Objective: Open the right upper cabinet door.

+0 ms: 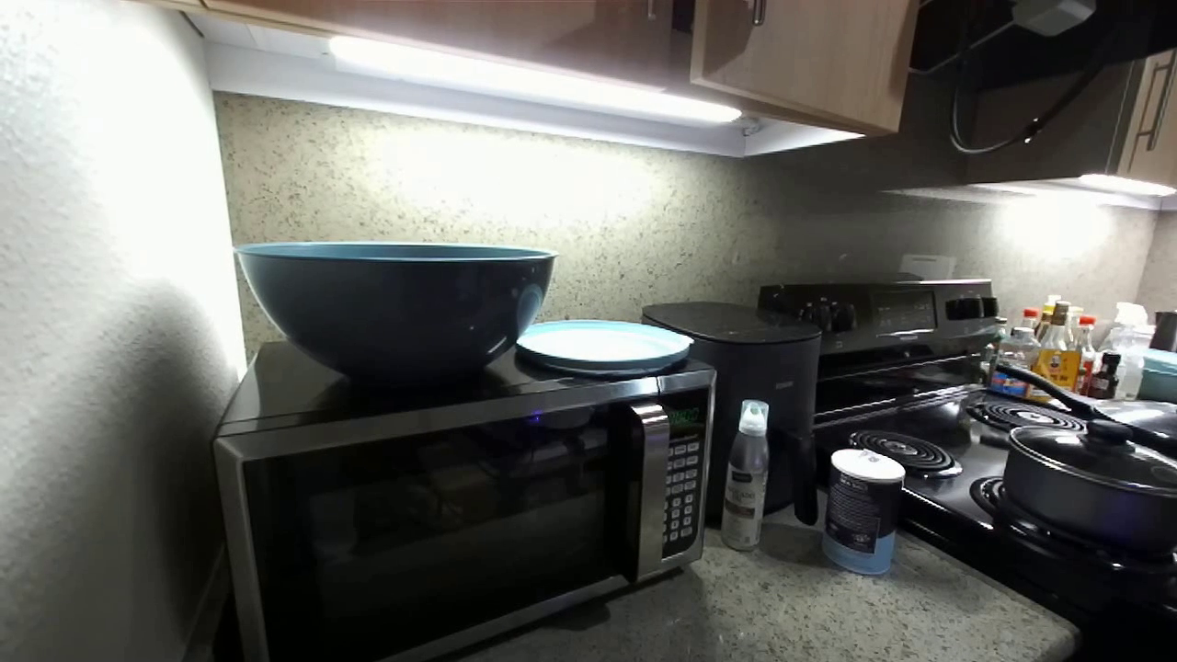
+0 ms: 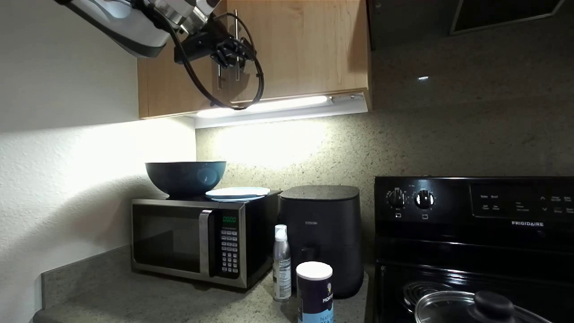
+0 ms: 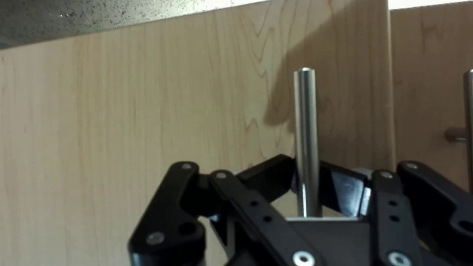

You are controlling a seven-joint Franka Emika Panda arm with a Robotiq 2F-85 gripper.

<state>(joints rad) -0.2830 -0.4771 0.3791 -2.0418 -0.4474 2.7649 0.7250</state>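
Note:
The right upper cabinet door is a flat light tan wood panel, seen in both exterior views (image 1: 809,60) (image 2: 305,45) and in the wrist view (image 3: 147,118). It stands slightly ajar. Its edge sits forward of the twin door, and a dark gap shows between them. Its steel bar handle (image 2: 236,21) also shows in the wrist view (image 3: 306,114). My gripper (image 2: 235,51) is shut on this handle. In the wrist view, its fingers (image 3: 307,168) angle inward around the bar, with the tips partly hidden behind it.
The twin wood door (image 2: 179,85) with its own handle (image 2: 219,77) is close beside the gripper. Below are the microwave (image 2: 188,242) with a large bowl (image 2: 186,177) and blue plate (image 2: 237,193), a black air fryer (image 2: 320,237), a spray bottle (image 2: 281,269) and the stove (image 2: 430,224).

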